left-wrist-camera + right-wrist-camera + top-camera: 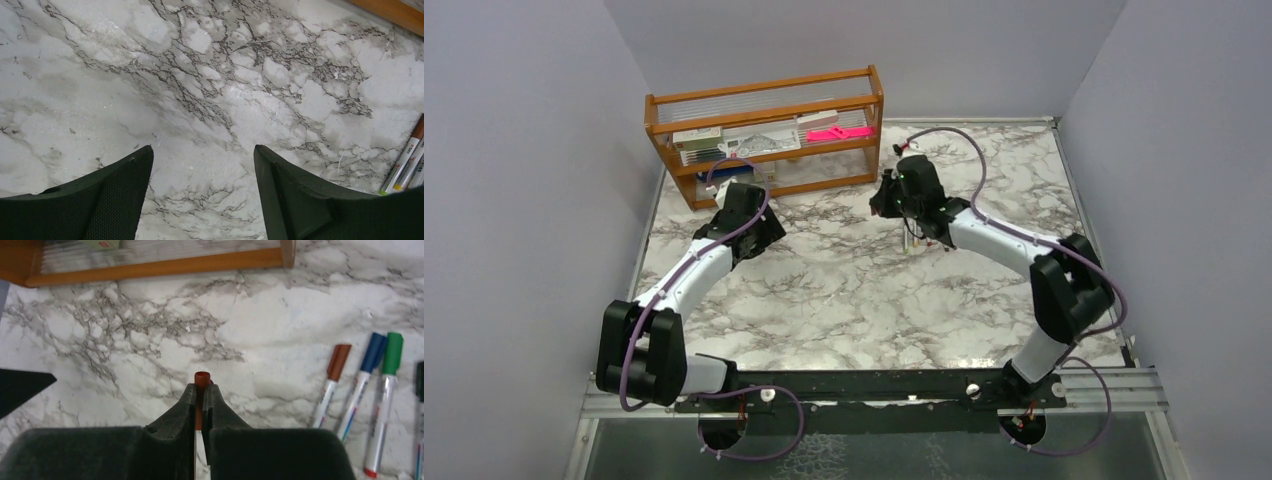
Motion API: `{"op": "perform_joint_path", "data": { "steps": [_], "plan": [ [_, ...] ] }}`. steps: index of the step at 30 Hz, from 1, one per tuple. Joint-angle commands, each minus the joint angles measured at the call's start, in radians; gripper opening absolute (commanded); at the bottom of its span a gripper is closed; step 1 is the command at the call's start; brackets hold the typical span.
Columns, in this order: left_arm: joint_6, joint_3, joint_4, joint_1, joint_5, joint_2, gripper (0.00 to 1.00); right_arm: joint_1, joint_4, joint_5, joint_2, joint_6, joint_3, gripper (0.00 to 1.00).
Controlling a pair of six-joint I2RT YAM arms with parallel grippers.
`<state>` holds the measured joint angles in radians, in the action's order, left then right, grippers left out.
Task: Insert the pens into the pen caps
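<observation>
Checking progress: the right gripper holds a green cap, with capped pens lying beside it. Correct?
No: the cap in the right gripper is red, not green, per the right wrist view. Capped pens do lie beside it.

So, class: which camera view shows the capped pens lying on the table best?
The right wrist view: the pens lie side by side, brown, blue and green caps clear. The left wrist view catches only some barrels and a brown cap at its right edge; the top view has them almost hidden under the right arm.
</observation>
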<state>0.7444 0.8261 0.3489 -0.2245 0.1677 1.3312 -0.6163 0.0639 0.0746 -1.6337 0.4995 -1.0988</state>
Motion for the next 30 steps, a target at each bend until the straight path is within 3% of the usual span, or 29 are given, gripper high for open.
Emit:
{"op": "perform_joint_path", "data": {
  "steps": [1, 9, 15, 19, 24, 25, 28, 30],
  "plan": [
    [-0.016, -0.007, -0.013, -0.004, -0.029, -0.034, 0.75, -0.007, -0.044, -0.043, -0.184, -0.043, -0.131, 0.01],
    [-0.015, -0.010, -0.019, -0.004, -0.054, -0.032, 0.75, -0.006, -0.221, -0.003, -0.462, -0.125, -0.354, 0.01],
    [-0.014, -0.019, -0.020, -0.004, -0.055, -0.044, 0.74, -0.006, -0.492, 0.074, -0.591, -0.206, -0.399, 0.01],
    [-0.015, -0.021, -0.020, -0.005, -0.058, -0.041, 0.74, -0.005, -0.550, 0.115, -0.682, -0.252, -0.487, 0.01],
    [-0.014, -0.025, -0.020, -0.006, -0.049, -0.037, 0.74, -0.005, -0.710, 0.156, -0.709, -0.280, -0.459, 0.02],
    [-0.013, -0.025, -0.020, -0.006, -0.050, -0.035, 0.74, -0.006, -0.741, 0.168, -0.721, -0.286, -0.461, 0.07],
    [-0.013, -0.019, -0.021, -0.006, -0.054, -0.020, 0.74, -0.005, -0.763, 0.198, -0.769, -0.303, -0.484, 0.36],
    [-0.013, -0.019, -0.022, -0.006, -0.060, -0.014, 0.74, -0.005, -0.819, 0.195, -0.776, -0.313, -0.451, 0.47]
  ]
}}
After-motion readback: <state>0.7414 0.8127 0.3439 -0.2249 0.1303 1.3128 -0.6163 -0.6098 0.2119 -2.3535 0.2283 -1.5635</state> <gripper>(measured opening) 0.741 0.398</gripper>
